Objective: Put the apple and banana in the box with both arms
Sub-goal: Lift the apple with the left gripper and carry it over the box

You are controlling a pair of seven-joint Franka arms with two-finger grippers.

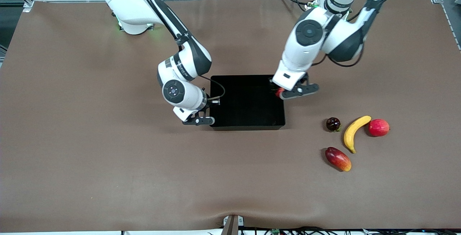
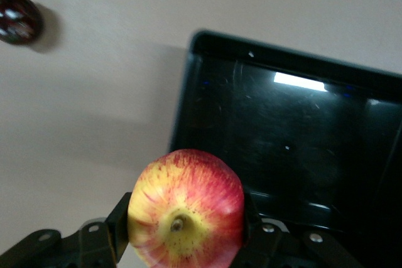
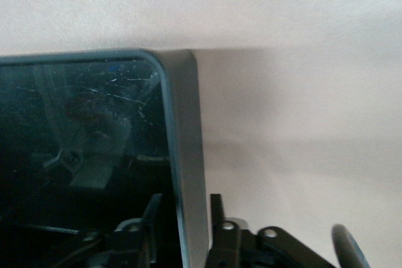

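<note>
My left gripper [image 1: 285, 93] is shut on the apple [image 1: 279, 92], red with a yellow speckled patch round its stem. It holds it over the rim of the black box [image 1: 248, 125] at the box's left-arm end. In the left wrist view the apple [image 2: 185, 208] sits between the gripper's [image 2: 185, 221] fingers, with the box's [image 2: 289, 136] glossy inside beside it. My right gripper [image 1: 210, 120] is at the box's right-arm end. In the right wrist view the gripper [image 3: 185, 205] has one finger on each side of the box wall [image 3: 188, 155]. The yellow banana [image 1: 352, 132] lies on the table toward the left arm's end.
Beside the banana lie a pinkish-red round fruit [image 1: 379, 127], a dark round fruit [image 1: 333, 123], also in the left wrist view [image 2: 19, 18], and a red-and-yellow mango-like fruit [image 1: 338, 158] nearer to the front camera. The brown table [image 1: 108, 156] spreads around the box.
</note>
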